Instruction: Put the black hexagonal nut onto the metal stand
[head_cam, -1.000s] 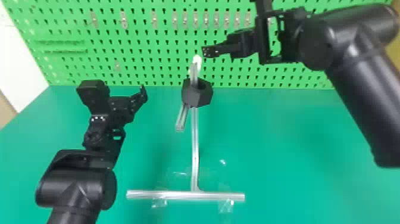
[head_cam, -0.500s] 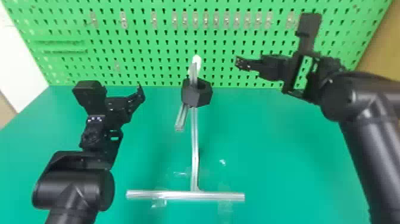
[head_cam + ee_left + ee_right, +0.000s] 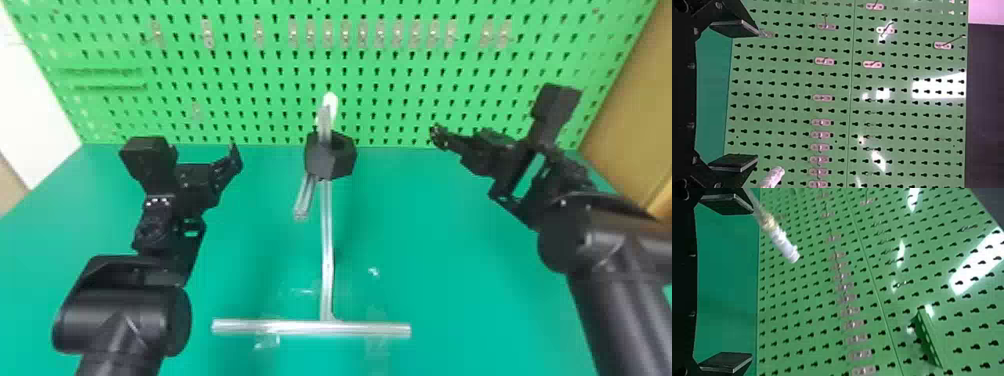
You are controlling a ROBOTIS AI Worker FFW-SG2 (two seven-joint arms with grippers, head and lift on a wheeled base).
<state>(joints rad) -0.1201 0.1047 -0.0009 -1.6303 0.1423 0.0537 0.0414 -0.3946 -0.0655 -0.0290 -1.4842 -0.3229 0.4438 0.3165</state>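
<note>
On the metal stand (image 3: 326,235): there it sits, the black hexagonal nut (image 3: 322,165), up near the top and touching the metal!
Nut's opening: a metal rod (image 3: 324,122) runs down into it, and a white tip (image 3: 330,102) pokes up just behind that rod.
Below the nut: a short sloping bar (image 3: 303,202) juts out beside the upright.
Left claw (image 3: 234,156): over on the left side, well apart from the nut, its two fingers (image 3: 736,29) spread wide with nothing between them.
Right claw (image 3: 437,135): across on the other side, also clear of the nut, fingers (image 3: 727,362) wide apart and empty.
Stand's foot: a crossbar (image 3: 310,328) flat on the green desk (image 3: 460,280), clear tape (image 3: 267,341) at it.
Pegboard (image 3: 400,95): a row of metal clips (image 3: 327,34) along the green slotted panel behind the desk.
</note>
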